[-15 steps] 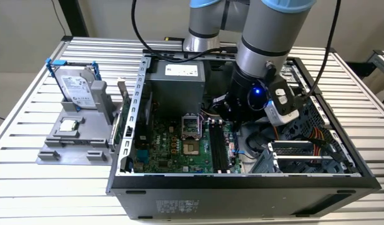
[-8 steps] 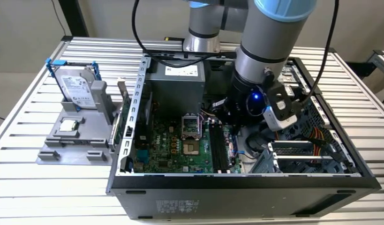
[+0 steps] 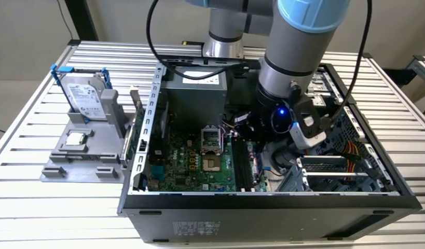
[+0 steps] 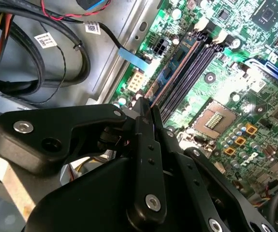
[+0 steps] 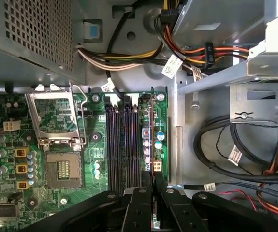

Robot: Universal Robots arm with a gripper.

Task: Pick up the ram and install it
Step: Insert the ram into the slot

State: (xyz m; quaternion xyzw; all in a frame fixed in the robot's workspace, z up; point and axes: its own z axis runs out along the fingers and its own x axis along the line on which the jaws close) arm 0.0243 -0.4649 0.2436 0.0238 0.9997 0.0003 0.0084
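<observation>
1. My gripper (image 4: 146,108) hangs over the green motherboard (image 4: 255,92), fingers pressed close together.
2. A thin edge between them looks like the ram (image 4: 150,104), though I can't be sure.
3. The dark memory slots (image 4: 187,72) run just beyond my fingertips.
4. The open processor socket (image 4: 216,118) lies beside them.

The exterior view looks down from above and in front at the open computer case (image 3: 268,197) on a slatted table (image 3: 32,218), far enough back to take in the arm (image 3: 295,57) reaching into it; both wrist views sit close inside the case, looking past the gripper (image 5: 153,203) onto the motherboard (image 5: 13,193). All three views share the processor socket (image 3: 209,150) and the memory slots (image 5: 124,145) (the second wrist view sees them at a slant).
</observation>
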